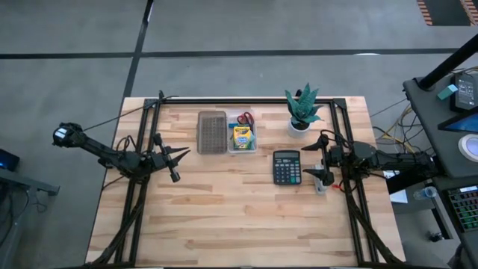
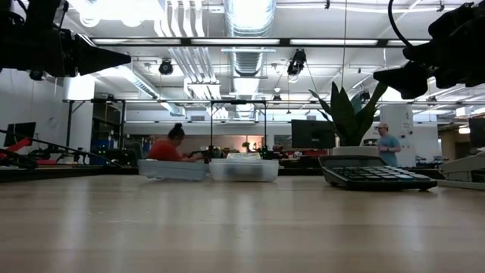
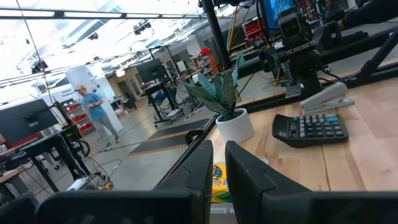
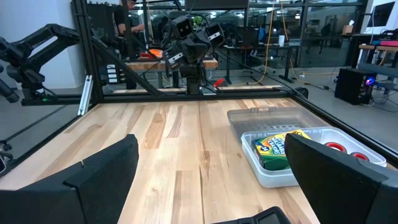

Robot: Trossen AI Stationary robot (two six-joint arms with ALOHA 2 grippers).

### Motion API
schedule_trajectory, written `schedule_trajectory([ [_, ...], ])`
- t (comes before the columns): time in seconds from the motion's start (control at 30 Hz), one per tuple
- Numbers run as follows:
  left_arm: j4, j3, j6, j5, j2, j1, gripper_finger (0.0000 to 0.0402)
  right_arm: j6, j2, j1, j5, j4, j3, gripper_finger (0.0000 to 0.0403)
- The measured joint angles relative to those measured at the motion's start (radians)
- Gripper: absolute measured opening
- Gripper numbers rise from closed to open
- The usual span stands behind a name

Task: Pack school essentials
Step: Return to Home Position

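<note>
A clear bin (image 1: 243, 138) stands on the table's far middle. In it lie a yellow-green crayon box (image 4: 278, 149) and red-handled scissors (image 4: 341, 149). My left gripper (image 1: 184, 152) hovers level at the table's left, shut and with nothing in it, pointing toward the bin; in the left wrist view its fingers (image 3: 205, 163) frame the crayon box (image 3: 219, 177). My right gripper (image 1: 308, 161) hovers at the table's right, beside a calculator, wide open and with nothing in it (image 4: 211, 143). A grey stapler is also in view.
A dark ridged tray (image 1: 212, 131) lies left of the bin. A potted plant (image 1: 302, 109) stands at the far right. In front of it lies a black calculator (image 1: 287, 167), with a grey stapler (image 3: 326, 96) near my right gripper. The table's near half is bare wood (image 1: 239, 224).
</note>
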Motion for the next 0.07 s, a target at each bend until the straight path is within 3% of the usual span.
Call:
schedule_trajectory([
  [0.07,0.0,0.0,0.0,0.0,0.0,0.0,0.0026,0.0,0.0,0.0,0.0,0.0,0.0,0.0389],
])
